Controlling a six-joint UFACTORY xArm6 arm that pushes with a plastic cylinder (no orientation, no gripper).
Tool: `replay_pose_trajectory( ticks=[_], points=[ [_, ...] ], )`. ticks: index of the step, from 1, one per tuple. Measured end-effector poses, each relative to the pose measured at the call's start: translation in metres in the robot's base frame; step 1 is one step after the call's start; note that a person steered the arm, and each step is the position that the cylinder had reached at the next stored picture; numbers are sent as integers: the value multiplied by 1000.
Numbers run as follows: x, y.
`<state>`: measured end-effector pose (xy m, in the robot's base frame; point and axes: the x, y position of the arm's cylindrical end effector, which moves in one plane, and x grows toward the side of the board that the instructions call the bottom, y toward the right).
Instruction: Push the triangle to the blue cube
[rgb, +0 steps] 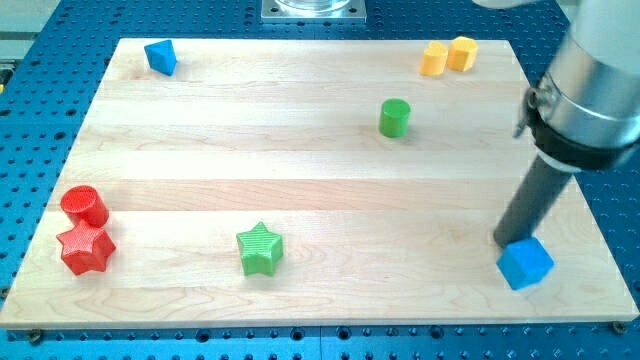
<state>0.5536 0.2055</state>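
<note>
The blue triangle (160, 56) lies near the board's top left corner. The blue cube (525, 264) sits near the board's bottom right corner. My dark rod comes down from the view's upper right, and my tip (506, 243) rests right against the cube's upper left side. The triangle is far across the board from my tip.
Two yellow blocks (447, 56) sit together at the top right. A green cylinder (394, 117) stands right of centre. A green star (260, 249) lies at the bottom centre. A red cylinder (84, 207) and a red star (85, 249) sit at the bottom left.
</note>
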Motion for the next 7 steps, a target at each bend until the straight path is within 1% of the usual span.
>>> replay_pose_trajectory(
  ticks=[1, 3, 4, 5, 6, 7],
  points=[
    [-34, -47],
    [-174, -322],
    [-218, -456],
    [-216, -510],
    [-233, -510],
    [-271, -510]
  ],
)
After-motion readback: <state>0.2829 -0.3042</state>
